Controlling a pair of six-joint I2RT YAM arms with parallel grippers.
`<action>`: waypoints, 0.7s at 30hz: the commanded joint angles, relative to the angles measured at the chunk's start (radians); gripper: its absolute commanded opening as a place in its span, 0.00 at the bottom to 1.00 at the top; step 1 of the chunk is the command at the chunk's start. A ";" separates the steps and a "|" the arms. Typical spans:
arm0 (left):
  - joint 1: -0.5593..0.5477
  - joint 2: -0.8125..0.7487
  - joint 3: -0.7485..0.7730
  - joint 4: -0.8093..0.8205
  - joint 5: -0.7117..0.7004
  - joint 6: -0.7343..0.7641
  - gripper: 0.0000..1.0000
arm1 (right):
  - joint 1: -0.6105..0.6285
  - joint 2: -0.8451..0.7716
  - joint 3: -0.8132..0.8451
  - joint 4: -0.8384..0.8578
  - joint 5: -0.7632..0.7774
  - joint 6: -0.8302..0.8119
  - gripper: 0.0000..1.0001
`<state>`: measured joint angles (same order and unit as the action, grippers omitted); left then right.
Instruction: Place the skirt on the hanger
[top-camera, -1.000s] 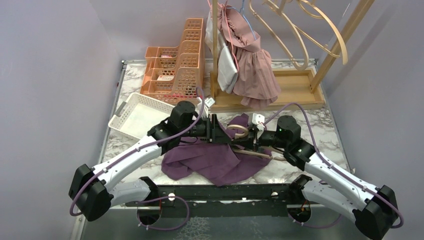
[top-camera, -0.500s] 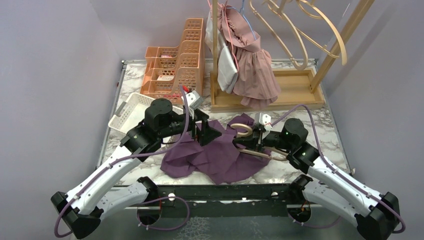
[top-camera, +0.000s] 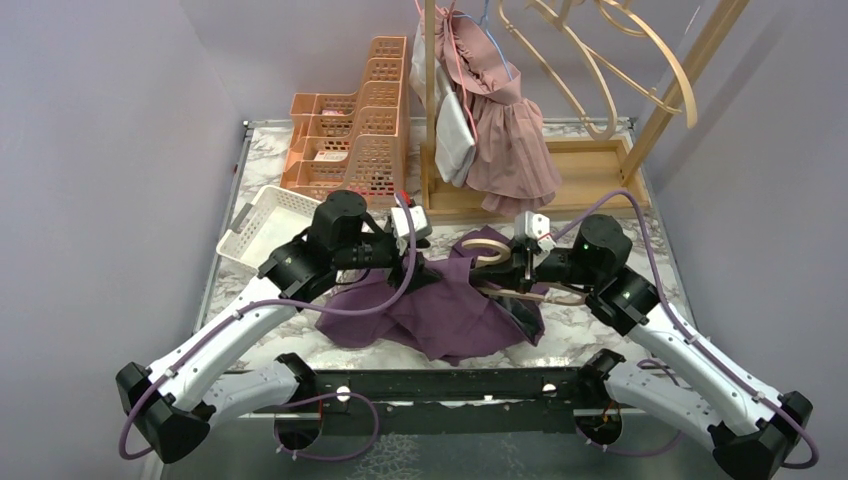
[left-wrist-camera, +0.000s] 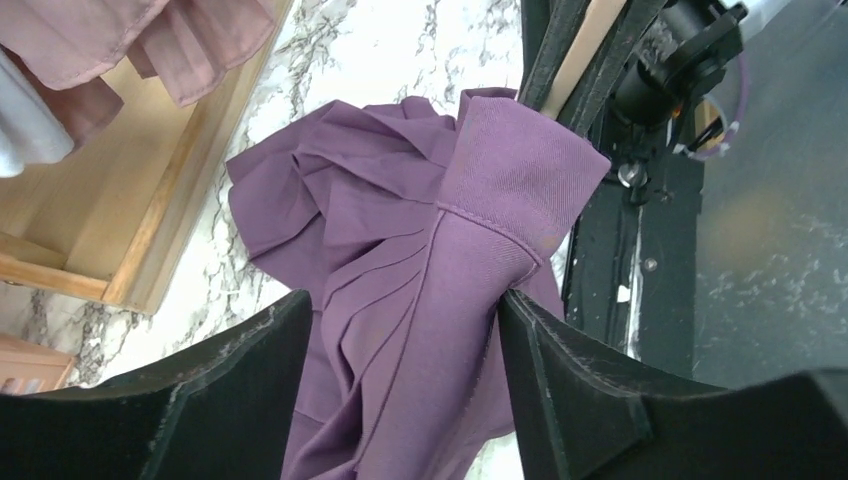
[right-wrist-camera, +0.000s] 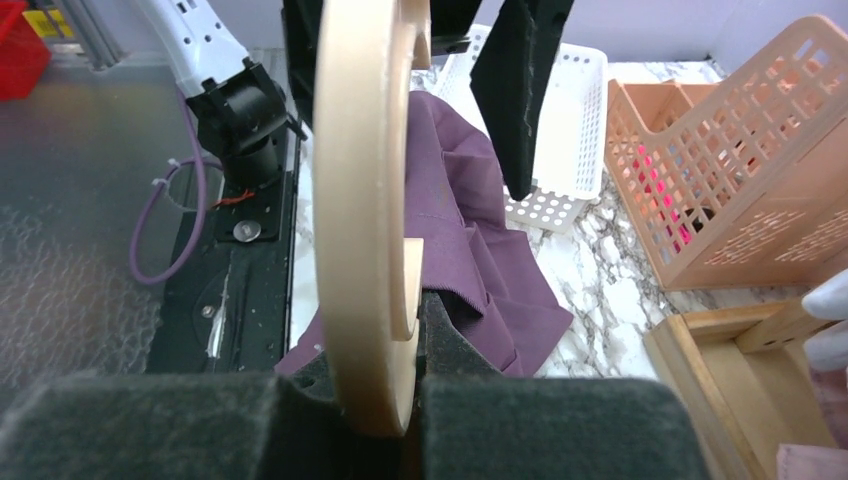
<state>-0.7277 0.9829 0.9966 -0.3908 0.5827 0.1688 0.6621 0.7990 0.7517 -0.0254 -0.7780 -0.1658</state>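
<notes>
Marble table (top-camera: 655, 262): skirt (top-camera: 450, 318), white basket (top-camera: 268, 228)

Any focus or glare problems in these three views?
Top external: evenly lit, sharp, no glare. Left wrist: skirt weave crisp, grey area at right blurred. Right wrist: hanger near the lens is soft; orange basket behind is sharper.

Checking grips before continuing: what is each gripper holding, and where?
The right gripper clamps the pale wooden hanger by its curved hook; left gripper stands open around the purple skirt's waistband.
</notes>
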 joint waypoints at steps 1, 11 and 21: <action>-0.001 0.030 0.051 -0.012 0.057 0.102 0.66 | 0.005 0.009 0.066 -0.037 -0.066 -0.035 0.01; -0.002 0.098 0.067 -0.083 0.276 0.159 0.45 | 0.005 0.027 0.099 -0.065 -0.119 -0.044 0.01; -0.003 0.114 0.102 -0.136 0.286 0.280 0.00 | 0.005 0.025 0.106 -0.078 -0.054 -0.028 0.14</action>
<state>-0.7303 1.1053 1.0557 -0.5266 0.8585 0.3729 0.6598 0.8421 0.8024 -0.1333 -0.8520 -0.2104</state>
